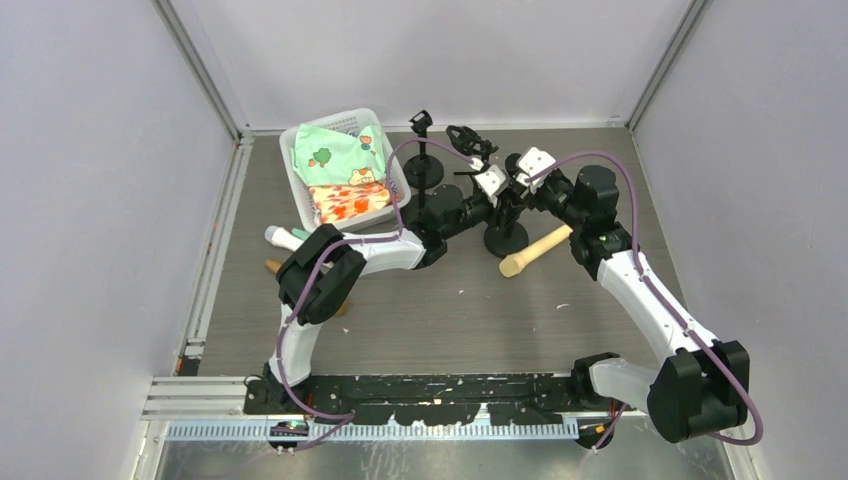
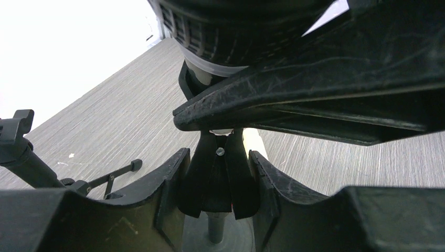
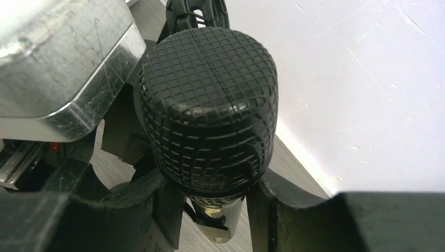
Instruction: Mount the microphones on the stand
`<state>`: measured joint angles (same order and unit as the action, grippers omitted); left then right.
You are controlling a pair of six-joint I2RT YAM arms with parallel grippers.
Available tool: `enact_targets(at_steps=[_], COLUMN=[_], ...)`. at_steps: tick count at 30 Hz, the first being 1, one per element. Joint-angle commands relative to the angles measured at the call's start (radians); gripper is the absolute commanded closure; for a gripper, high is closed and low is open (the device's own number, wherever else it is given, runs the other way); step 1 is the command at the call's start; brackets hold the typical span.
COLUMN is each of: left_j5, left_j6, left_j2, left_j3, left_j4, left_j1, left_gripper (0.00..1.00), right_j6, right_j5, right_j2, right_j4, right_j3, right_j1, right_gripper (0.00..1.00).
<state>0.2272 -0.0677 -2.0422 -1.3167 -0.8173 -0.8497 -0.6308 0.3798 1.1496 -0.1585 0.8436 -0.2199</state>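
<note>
1. Gripping black microphone point(image 3: 207, 105) in clenched right tool point(image 3: 212, 210), just above stand point(image 1: 505, 238).
2. Clamping stand's clip point(image 2: 216, 157) with left tool point(image 2: 218, 181).
3. Lying on table point(image 1: 450, 320) just right of stand: cream microphone point(image 1: 535, 250).

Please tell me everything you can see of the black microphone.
The black microphone has a rounded head with a moulded grid pattern, matte like plastic, over a narrower body. The right end effector is closed around its neck. It is held head-up above a stand clip, which the left end effector pinches; whether the clip grips it is unclear.
</note>
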Motion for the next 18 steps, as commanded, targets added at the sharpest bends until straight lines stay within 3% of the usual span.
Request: enact_targets(at_steps=[1,10,11,14,18], left_j5=[-0.022,-0.007,0.004,0.011,0.010], left_j6=[0.002,-0.006,-0.007,-0.013,-0.017], left_j2=[-0.002,-0.011,-0.012,-0.010,-0.003], left_j3=[-0.046,-0.066,-0.069,-0.061,-0.042], left_j4=[-0.047,-0.013,-0.007,-0.018,-0.032], left_j1=[-0.002,0.000,0.001,0.003,0.006], left_gripper=[1.00,0.99,0.93,0.56,0.39], right_j6=[0.012,0.000,0.010,0.035,0.051], right_j5=[0.063,0.059,0.057,0.052,0.045], right_j2=[-0.003,0.000,-0.001,0.000,0.000], right_j4=[0.208,0.212,0.195,0.162,0.126], right_j3=[-0.006,-0.031,-0.033,-0.031,-0.027], right_j1=[-0.004,-0.010,-0.008,-0.010,-0.009], right_gripper=[0.99,0.99,0.99,0.99,0.99])
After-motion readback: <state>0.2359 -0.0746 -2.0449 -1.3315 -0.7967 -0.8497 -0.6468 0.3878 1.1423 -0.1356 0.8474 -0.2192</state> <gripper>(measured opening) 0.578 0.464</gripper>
